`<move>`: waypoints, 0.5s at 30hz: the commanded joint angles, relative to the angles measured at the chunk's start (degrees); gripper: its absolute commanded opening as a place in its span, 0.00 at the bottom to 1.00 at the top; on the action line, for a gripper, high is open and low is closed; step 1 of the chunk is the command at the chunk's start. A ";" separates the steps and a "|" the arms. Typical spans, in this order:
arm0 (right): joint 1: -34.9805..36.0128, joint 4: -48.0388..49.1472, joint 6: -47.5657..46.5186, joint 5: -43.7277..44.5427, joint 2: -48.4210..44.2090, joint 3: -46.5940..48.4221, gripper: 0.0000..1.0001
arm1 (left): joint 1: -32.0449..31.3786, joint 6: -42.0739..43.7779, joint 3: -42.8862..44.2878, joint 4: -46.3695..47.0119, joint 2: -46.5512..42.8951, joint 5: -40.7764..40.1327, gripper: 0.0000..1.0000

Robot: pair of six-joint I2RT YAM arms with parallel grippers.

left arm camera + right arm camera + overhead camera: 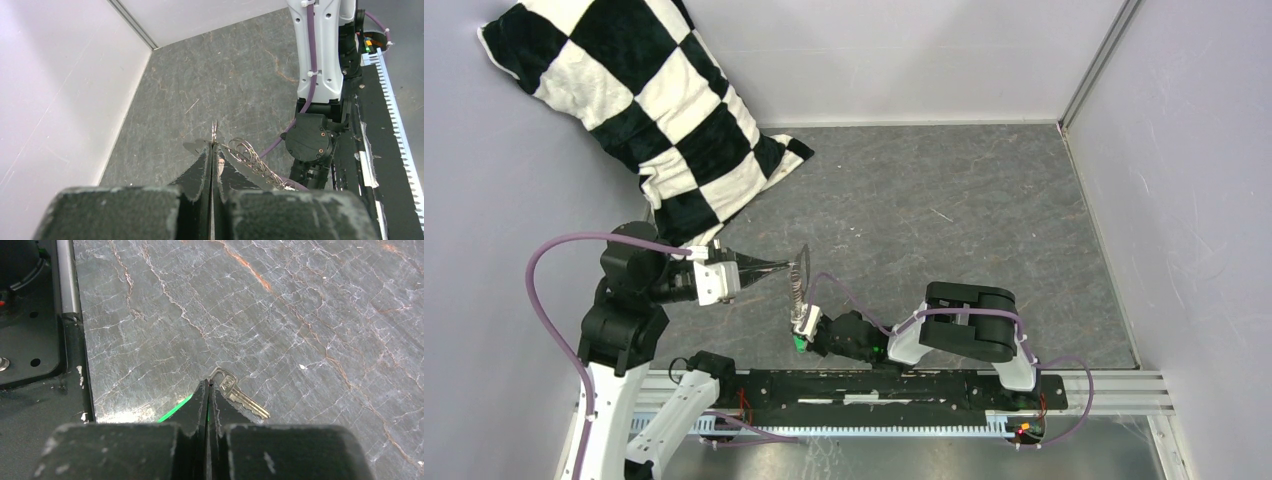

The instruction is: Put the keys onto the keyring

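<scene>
So the key is a small silvery one, sitting at the tips of the right gripper. Its head is tucked between the fingertips and the toothed blade pokes out to the right over the table. There's a bright green tag peeking out on the other side of the fingers, and from the top camera that same green bit shows just under the gripper, near the front edge of the table. The right jaws are pressed together on the key's head. I honestly can't tell if the key is off the surface or still resting on it. The keyring is up in the left gripper, whose jaws are clamped tight on the thin wire loop. A sliver of the loop sticks up past the fingertips, and a bunch of small rings strung along it fans off to the right. From above, the keyring hangs just beyond the right gripper, close but not touching as far as I can see. A black-and-white checkered pillow leans in the far left corner, its lower corner right beside the left arm.
</scene>
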 commanded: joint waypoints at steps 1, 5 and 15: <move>0.05 2.42 0.33 -0.65 -0.61 -0.79 0.00 | 0.24 -0.35 2.22 0.32 -0.56 0.78 0.02; -1.35 6.31 -0.10 -0.30 -7.14 -8.08 0.00 | 0.24 -0.36 1.72 -0.17 -0.22 0.72 0.02; -3.00 3.50 -2.02 -2.27 -26.58 -23.57 0.00 | 0.24 -0.91 -1.28 0.99 -0.07 3.85 0.02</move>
